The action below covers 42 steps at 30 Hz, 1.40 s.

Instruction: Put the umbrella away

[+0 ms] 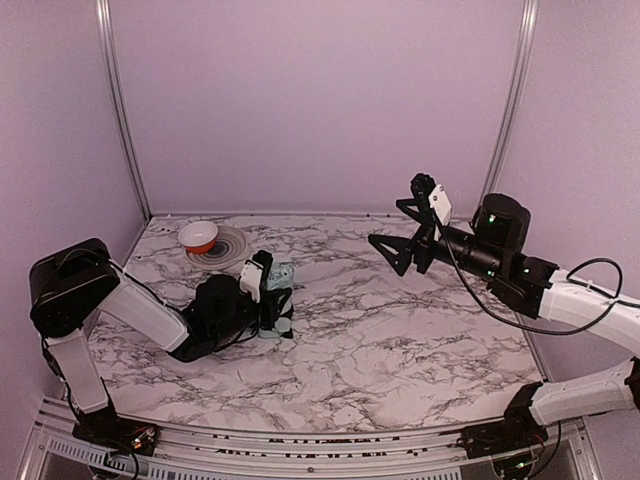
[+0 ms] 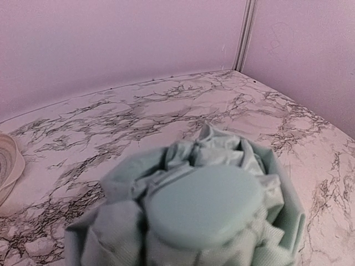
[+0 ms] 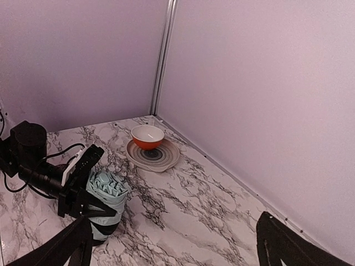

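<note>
The umbrella (image 1: 279,287) is folded into a short mint-green bundle and stands upright on the marble table (image 1: 400,340), left of centre. My left gripper (image 1: 272,300) is shut on it, with black fingers (image 3: 83,209) clamped across its sides in the right wrist view. In the left wrist view the bunched fabric and round mint handle end (image 2: 202,202) fill the lower frame, and my own fingers are hidden. My right gripper (image 1: 398,232) is open and empty, held high above the table's right half, far from the umbrella (image 3: 106,194).
An orange bowl (image 1: 198,236) sits on a striped round plate (image 1: 228,250) at the back left, just behind the umbrella; both show in the right wrist view, bowl (image 3: 147,136) on plate (image 3: 161,158). Purple walls close in the table on three sides.
</note>
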Tool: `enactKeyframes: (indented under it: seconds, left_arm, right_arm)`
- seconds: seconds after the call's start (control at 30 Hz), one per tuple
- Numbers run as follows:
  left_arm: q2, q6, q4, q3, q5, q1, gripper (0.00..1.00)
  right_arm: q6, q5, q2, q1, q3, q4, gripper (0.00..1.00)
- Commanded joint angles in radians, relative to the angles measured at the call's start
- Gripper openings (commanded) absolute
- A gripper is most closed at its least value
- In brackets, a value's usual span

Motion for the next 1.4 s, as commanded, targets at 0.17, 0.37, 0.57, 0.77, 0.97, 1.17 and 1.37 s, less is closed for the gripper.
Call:
enactKeyframes:
  seconds: [0.17,0.37,0.57,0.77,0.97,1.17,1.37]
  left_arm:
    - [-0.085,-0.097,-0.261,0.234,0.130,-0.029,0.00]
    - [-0.014,-0.247,-0.925,0.629,-0.147,-0.090,0.00]
    - [0.076,-0.500,-1.218,0.847,0.054,-0.103,0.14]
    - [0.175,-0.526,-1.312,0.903,0.030,-0.117,0.31]
    - [0.300,-0.495,-1.572,1.002,-0.147,-0.120,0.35]
    - [0.318,-0.513,-1.576,1.055,-0.113,-0.134,0.99]
    - [0.247,-0.458,-1.574,1.125,-0.101,-0.131,0.99]
  right_arm:
    - [0.015,-0.036,0.008,-0.004,0.114,-0.088,1.00]
    - [0.022,0.005,-0.041,-0.004,0.113,-0.116,1.00]
    - [0.074,-0.007,-0.053,-0.004,0.133,-0.173,1.00]
    - [0.128,-0.003,-0.022,-0.004,0.169,-0.204,0.99]
    - [0.144,-0.006,-0.030,-0.004,0.153,-0.211,0.99]
    - [0.139,-0.003,-0.034,-0.004,0.115,-0.182,1.00]
    - [0.129,-0.012,-0.004,-0.004,0.138,-0.230,1.00]
